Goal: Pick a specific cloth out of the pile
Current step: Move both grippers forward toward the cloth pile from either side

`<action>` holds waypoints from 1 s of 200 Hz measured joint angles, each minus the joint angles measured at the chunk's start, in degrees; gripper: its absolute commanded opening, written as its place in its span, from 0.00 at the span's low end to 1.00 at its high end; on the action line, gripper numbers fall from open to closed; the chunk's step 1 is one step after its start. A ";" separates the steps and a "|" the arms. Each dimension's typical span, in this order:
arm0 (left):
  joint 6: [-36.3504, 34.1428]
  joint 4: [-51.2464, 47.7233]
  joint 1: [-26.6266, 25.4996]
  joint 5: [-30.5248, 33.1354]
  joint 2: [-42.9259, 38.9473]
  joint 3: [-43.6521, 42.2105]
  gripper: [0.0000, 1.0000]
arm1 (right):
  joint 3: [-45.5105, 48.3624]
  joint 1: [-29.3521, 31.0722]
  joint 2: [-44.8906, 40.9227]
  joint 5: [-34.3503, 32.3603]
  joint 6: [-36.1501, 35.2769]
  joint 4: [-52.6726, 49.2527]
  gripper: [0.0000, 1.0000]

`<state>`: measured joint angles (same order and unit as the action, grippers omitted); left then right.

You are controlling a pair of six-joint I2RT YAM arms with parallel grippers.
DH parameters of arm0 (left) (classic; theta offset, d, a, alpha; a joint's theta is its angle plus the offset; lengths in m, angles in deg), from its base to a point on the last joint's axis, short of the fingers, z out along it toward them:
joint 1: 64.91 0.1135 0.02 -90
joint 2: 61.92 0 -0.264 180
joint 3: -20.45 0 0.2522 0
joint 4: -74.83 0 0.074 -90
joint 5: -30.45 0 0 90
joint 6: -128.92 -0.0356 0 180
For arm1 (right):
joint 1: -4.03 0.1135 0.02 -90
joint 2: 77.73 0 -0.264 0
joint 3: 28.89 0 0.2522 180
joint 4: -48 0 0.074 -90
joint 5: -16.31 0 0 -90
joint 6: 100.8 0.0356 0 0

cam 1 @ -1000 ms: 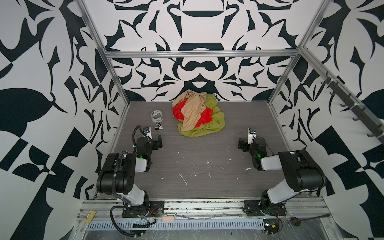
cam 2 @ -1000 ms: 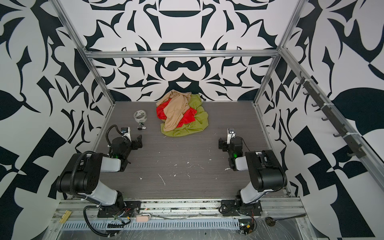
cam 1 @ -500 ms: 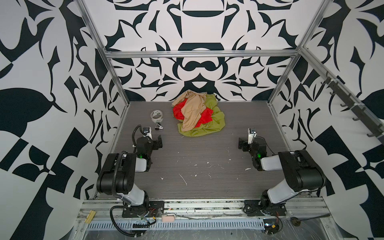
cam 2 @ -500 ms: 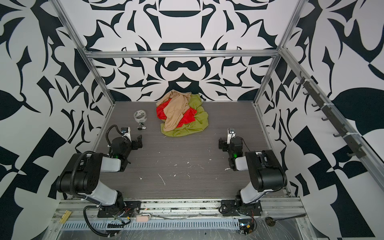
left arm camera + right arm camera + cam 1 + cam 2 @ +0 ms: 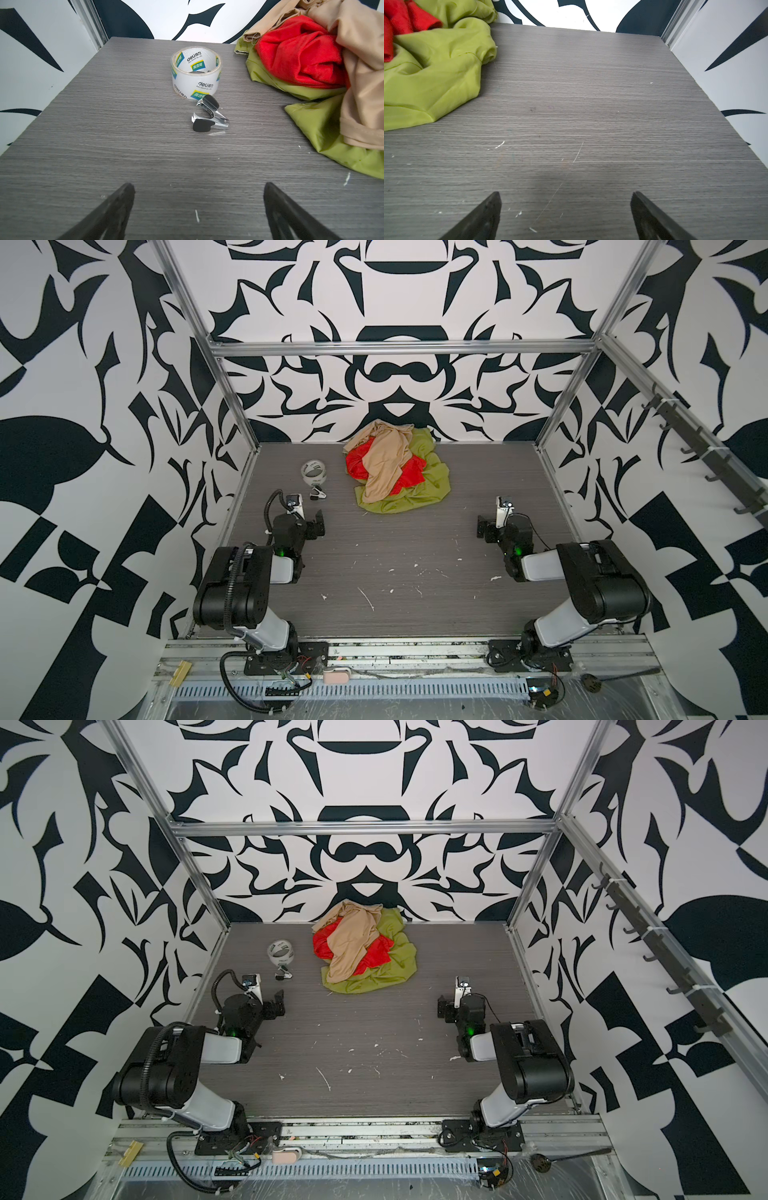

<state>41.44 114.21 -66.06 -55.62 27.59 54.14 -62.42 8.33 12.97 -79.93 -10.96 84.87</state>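
Red fabric, the cloth (image 5: 356,462) to be picked, is lying in the pile (image 5: 365,969) with nothing gripping it, so the task is looking not yet begun as far as the pictures show. In both top views a tan cloth (image 5: 384,460) is draping over the red one's middle, leaving red showing on either side of it, and a green cloth (image 5: 434,485) is spreading out underneath both.

The left gripper (image 5: 198,185) is hovering over bare table (image 5: 104,135), well apart from the pile, its jaws standing wide with nothing between them. The right gripper (image 5: 565,193) is hanging on the pile's opposite side, also well apart from it, its jaws wide and empty too. A tape roll (image 5: 196,74) and a staple remover (image 5: 209,117) are sitting just beside each other near the pile, on the left gripper's side, touching no cloth.

Everything is left to do, I am judging. One gripper has to reach the pile, pinch an exposed red fold, and draw the cloth out from under the tan one. Then it has to carry it clear of the pile without dragging the green along. The bunched red facing the left gripper is looking like the most open place to take hold.
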 measured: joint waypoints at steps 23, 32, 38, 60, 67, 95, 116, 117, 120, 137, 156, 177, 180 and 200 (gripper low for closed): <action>-0.02 -5.29 -0.48 1.01 -4.00 0.92 0.99 | 0.00 0.00 -1.22 -0.87 0.39 -1.33 0.99; 0.00 -7.87 -0.81 1.97 -5.97 1.95 0.99 | -0.24 0.02 -2.60 -1.25 0.46 -3.19 0.99; 0.07 -9.18 -0.92 2.56 -7.15 2.64 0.99 | -0.63 0.07 -3.69 -1.55 0.48 -4.81 0.99; 0.26 -14.23 -1.25 4.24 -10.73 5.97 0.99 | -4.24 0.59 -7.85 -2.58 0.66 -12.46 0.99; 0.66 -15.78 -1.31 4.74 -11.56 7.04 0.99 | -5.70 0.83 -9.18 -2.82 0.81 -14.88 0.99; 4.02 -21.94 -1.51 6.82 -12.87 11.28 0.99 | -10.38 1.73 -13.53 -3.15 4.31 -21.53 0.99; 7.15 -30.51 -1.51 8.55 -11.87 16.90 0.99 | -12.66 1.92 -14.49 -3.13 10.38 -25.05 1.00; 7.39 -31.28 -1.51 8.70 -11.65 17.51 0.99 | -12.74 1.92 -14.49 -3.13 10.58 -25.22 1.00; 7.74 -32.72 -1.51 8.87 -11.32 18.64 0.99 | -13.11 1.92 -14.47 -3.10 11.34 -25.83 0.99; 9.60 -39.67 -1.51 9.14 -8.70 24.85 0.99 | -15.69 2.12 -13.31 -2.54 16.13 -29.31 0.99; 11.67 -46.36 -1.77 8.79 -6.19 30.23 0.99 | -19.82 2.38 -10.67 -1.44 21.00 -33.46 1.00; 14.38 -50.99 -2.01 7.19 -4.76 32.81 0.99 | -24.90 3.08 -7.21 0.81 26.01 -37.62 0.99; 14.82 -51.60 -2.05 6.93 -4.66 33.05 0.99 | -25.64 3.17 -6.75 1.27 26.77 -38.18 0.99; 17.73 -54.47 -2.78 4.96 -4.07 33.88 0.99 | -30.45 4.02 -3.06 5.18 31.82 -41.40 0.99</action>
<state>59.17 59.74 -68.84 -50.66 23.53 88.02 -92.87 12.35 9.91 -74.75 20.86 43.47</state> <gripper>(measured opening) 0.992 0.994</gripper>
